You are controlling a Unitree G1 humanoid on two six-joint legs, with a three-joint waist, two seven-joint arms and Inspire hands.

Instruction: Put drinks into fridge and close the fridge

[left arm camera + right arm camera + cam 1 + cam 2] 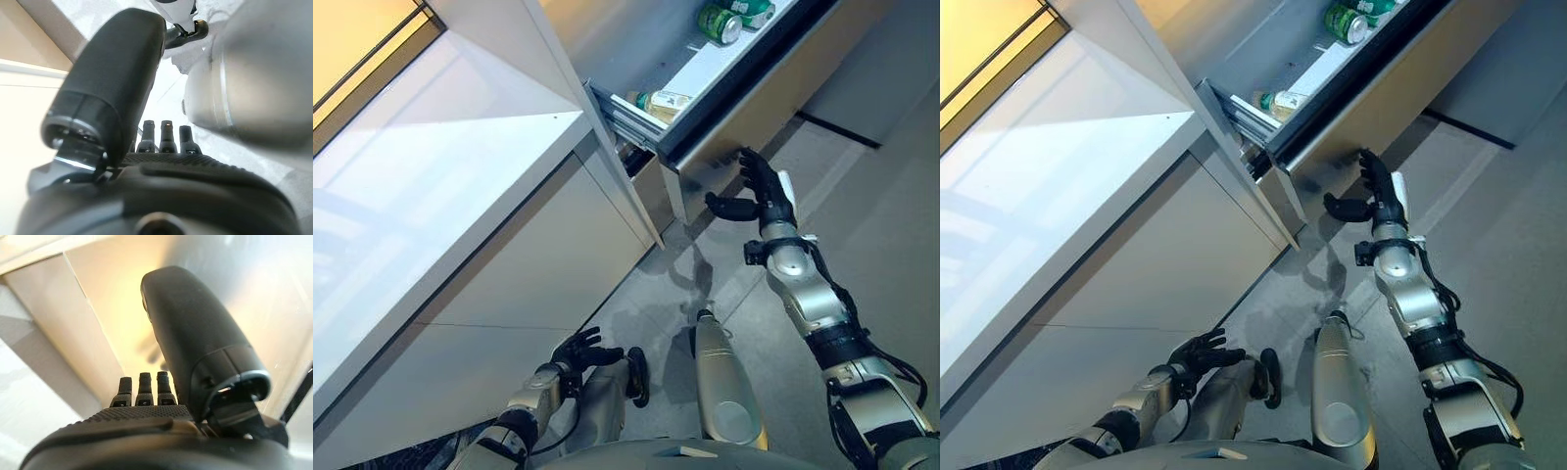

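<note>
The fridge drawer (773, 108) stands pulled out of the white cabinet at the upper right. Inside it lie a green can (718, 23) and, at the near end, a pale bottle (664, 102) with a white label. My right hand (762, 191) is open, its straight fingers reaching up to the drawer's beige front panel (98, 308) just below its dark top edge, the thumb spread to the side. Whether the fingertips touch the panel I cannot tell. It holds nothing. My left hand (579, 351) hangs low by the cabinet's base, open and empty, fingers (166, 134) relaxed.
A white countertop (431, 196) runs along the left, with flat cabinet doors (538, 274) beneath it. Grey floor tiles (881, 196) spread to the right of the drawer. A second drawer front (651, 186) shows slightly ajar under the open one.
</note>
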